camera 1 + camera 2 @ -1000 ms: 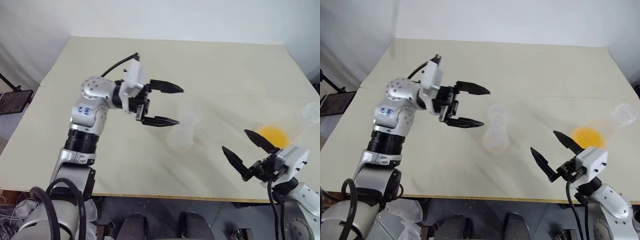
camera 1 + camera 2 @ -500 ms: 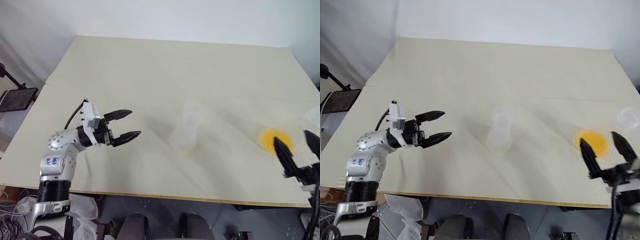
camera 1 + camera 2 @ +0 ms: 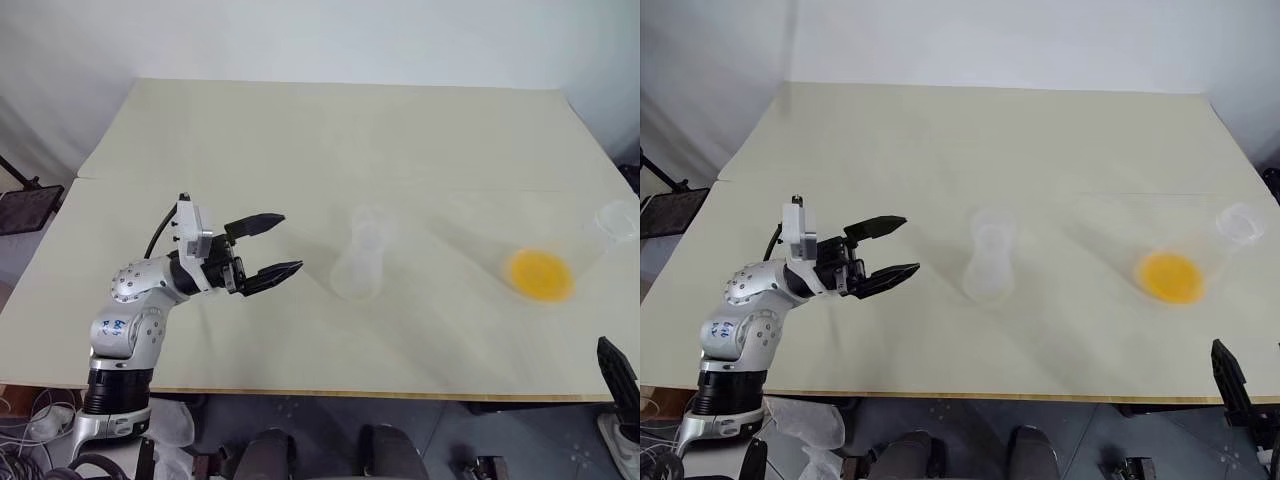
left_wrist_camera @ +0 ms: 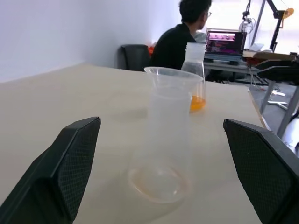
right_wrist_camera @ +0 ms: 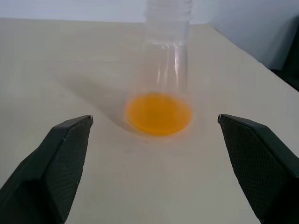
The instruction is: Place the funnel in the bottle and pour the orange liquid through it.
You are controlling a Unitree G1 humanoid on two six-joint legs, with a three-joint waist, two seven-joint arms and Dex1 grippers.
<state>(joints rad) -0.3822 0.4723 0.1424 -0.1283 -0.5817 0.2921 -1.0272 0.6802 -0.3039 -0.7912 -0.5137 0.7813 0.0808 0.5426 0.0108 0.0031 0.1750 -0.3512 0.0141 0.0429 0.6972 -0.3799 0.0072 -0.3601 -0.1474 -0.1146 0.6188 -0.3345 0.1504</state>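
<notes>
1. We see the bottle (image 3: pixel 358 265) standing upright near the middle of the pale table (image 3: pixel 300 140), empty and clear – the funnel already sits in its mouth, its wide rim at the top.
2. The orange liquid (image 3: pixel 540 275) lies as a shallow pool in the bottom of a second clear flask (image 5: pixel 161 88), at about 3 o'clock from the bottle and well apart from it, near the table's right edge.
3. Our left gripper (image 3: pixel 270 245) hovers above the table at about 9 o'clock from the bottle, pointing toward it, its two black fingers spread wide and holding nothing – there is a clear gap to the bottle.
4. Our right gripper (image 5: pixel 154 154) also stands wide and empty; in its wrist view the flask with the orange liquid sits ahead between the fingers, untouched.
5. In the left wrist view a person (image 4: pixel 180 42) sits beyond the table's far edge by a laptop (image 4: pixel 224 44).
</notes>
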